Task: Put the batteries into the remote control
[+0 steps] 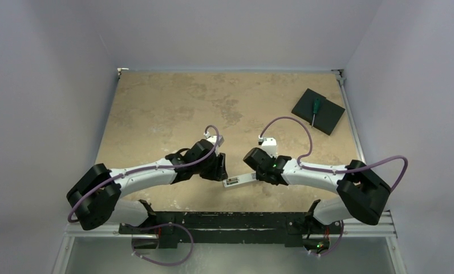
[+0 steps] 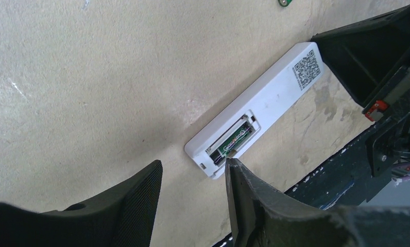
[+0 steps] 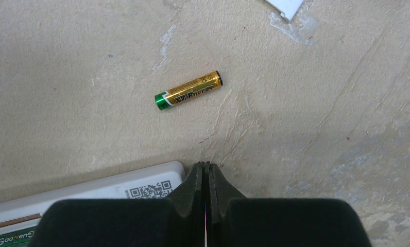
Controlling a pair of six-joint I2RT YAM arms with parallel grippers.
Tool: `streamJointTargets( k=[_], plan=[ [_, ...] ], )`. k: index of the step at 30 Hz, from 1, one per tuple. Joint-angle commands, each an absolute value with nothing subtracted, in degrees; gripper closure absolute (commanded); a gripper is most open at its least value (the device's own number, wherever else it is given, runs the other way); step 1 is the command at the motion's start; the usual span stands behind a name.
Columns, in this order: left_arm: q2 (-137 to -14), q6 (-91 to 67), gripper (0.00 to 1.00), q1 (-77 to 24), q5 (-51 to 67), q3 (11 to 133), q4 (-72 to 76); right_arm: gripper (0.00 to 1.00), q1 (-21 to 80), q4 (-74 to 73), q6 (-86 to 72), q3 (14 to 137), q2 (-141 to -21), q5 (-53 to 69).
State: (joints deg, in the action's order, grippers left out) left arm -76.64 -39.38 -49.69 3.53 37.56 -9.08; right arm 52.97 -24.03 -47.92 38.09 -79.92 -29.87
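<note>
Overhead, the remote control (image 1: 239,181) is seen midway along the near edge of the tabletop (image 1: 167,108), between the left fingers (image 1: 220,173) and the right fingers (image 1: 253,174). At the left wrist, a dark battery (image 2: 234,143) is shown seated in the recess, with the fingers half-spread and empty. At the right wrist, the fingers are pressed together on nothing. The gold battery (image 3: 188,91) lies loose, probably to be fetched next with opened fingers.

Top external: looking steeply down from high up over the whole bench (image 1: 173,108).
Left wrist: looking closely down on the remote control (image 2: 267,100), mid-frame.
Right wrist: looking closely down, sharing the remote control's end at lower left.
</note>
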Motion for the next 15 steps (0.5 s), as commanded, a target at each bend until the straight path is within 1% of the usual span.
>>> streamJointTargets(
  k=[1, 4, 15],
  plan=[
    [-75.3, -39.5, 0.52, -50.0, 2.8, 36.6, -8.1, 1.00, 53.1, -21.7, -46.3, 37.1, -78.7, -29.2],
    [-75.1, -39.7, 0.52, -50.0, 3.0, 36.4, -7.9, 1.00, 53.1, -20.3, -45.0, 36.3, -78.1, -28.1],
    [-74.1, -40.3, 0.52, -50.1, 2.8, 35.8, -7.9, 1.00, 53.1, -12.6, -41.8, 31.9, -74.3, -17.9]
  ],
)
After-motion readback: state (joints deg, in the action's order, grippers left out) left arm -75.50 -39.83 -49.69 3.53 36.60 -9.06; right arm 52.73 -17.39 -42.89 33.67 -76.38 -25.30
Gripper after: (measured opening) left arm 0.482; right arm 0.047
